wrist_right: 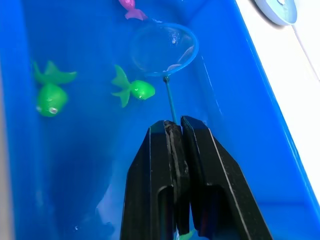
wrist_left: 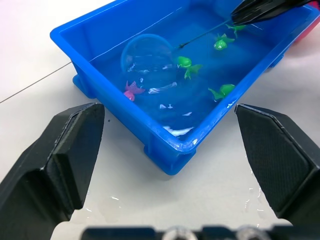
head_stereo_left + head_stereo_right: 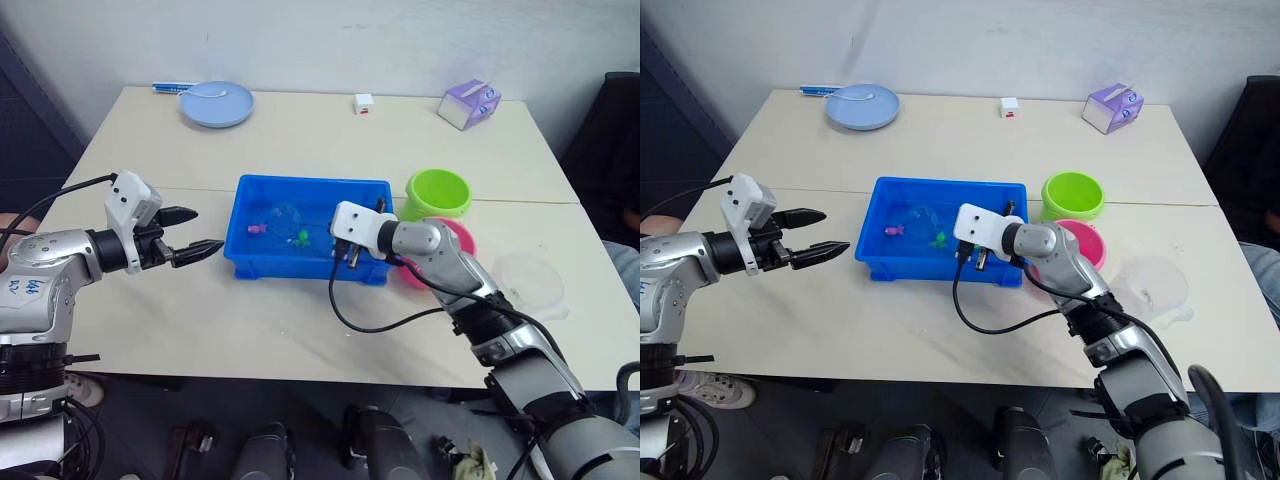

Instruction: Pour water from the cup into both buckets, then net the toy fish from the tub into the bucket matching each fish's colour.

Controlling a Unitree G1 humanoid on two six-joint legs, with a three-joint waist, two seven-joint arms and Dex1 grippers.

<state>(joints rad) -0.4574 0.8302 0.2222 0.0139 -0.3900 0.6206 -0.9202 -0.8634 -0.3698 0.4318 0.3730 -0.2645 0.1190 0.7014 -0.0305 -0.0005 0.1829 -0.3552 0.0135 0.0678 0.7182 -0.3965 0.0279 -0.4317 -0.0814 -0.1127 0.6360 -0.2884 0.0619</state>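
The blue tub (image 3: 250, 240) sits mid-table holding water and several toy fish: a pink one (image 2: 132, 91) and green ones (image 2: 186, 63) (image 1: 134, 89). My right gripper (image 1: 172, 125) hangs over the tub's right end, shut on the thin handle of a small round net (image 1: 164, 48), whose hoop lies in the water beside the pink fish. Left of the tub, my left gripper (image 3: 208, 229) is open and holds nothing. The lime green bucket (image 3: 437, 193) and the pink bucket (image 3: 462, 238) stand right of the tub, the pink one partly behind my right arm. The clear cup (image 3: 530, 280) rests further right.
At the table's far edge are a pale blue plate (image 3: 216, 103), a small white box (image 3: 364, 102) and a purple tissue box (image 3: 468, 103). A black cable (image 3: 380, 322) loops from my right wrist over the table in front of the tub.
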